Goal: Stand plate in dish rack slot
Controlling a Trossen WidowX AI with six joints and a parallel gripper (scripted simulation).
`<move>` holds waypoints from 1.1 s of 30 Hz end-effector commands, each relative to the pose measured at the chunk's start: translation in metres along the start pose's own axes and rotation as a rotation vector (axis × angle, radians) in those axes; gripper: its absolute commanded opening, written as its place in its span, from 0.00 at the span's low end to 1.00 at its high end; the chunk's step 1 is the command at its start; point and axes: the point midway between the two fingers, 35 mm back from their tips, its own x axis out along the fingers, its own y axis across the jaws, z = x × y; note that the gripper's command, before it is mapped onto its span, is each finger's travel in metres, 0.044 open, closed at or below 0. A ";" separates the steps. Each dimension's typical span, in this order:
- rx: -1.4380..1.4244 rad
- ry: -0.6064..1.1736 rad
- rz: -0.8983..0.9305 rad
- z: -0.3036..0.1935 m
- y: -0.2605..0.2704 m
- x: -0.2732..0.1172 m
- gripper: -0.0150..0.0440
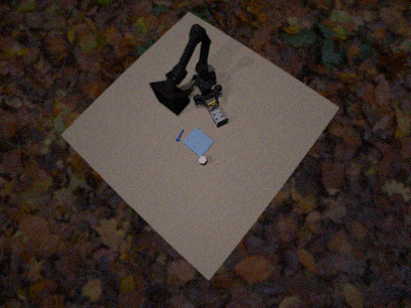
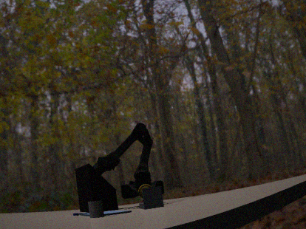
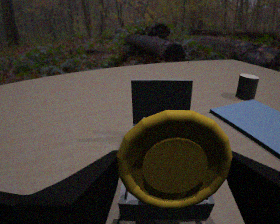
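The yellow round plate [image 1: 212,102] [image 2: 144,188] [image 3: 175,165] is held on edge, its face toward the wrist camera. My gripper [image 1: 211,100] [image 2: 143,189] [image 3: 173,158] is shut on it, with one dark finger at each side of its rim. The grey dish rack [image 1: 218,116] [image 2: 152,199] [image 3: 161,97] has a dark upright end panel, seen beyond the plate in the wrist view. The plate is at the rack's end nearer the arm. The plate hides most of the rails in the wrist view, and its lower edge relative to the slots cannot be told.
A flat blue square [image 1: 199,141] [image 3: 252,120] lies beside the rack, with a small white-topped cylinder [image 1: 203,160] [image 2: 96,209] [image 3: 247,87] near its corner. A blue spoon-like item [image 1: 180,135] lies on its other side. A big black block [image 1: 170,96] [image 2: 96,190] stands by the arm.
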 end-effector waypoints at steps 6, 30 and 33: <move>-0.002 0.000 -0.002 0.003 0.000 0.014 0.25; 0.004 -0.003 0.002 -0.003 0.001 0.039 0.25; 0.005 -0.003 0.003 -0.014 0.000 0.041 0.25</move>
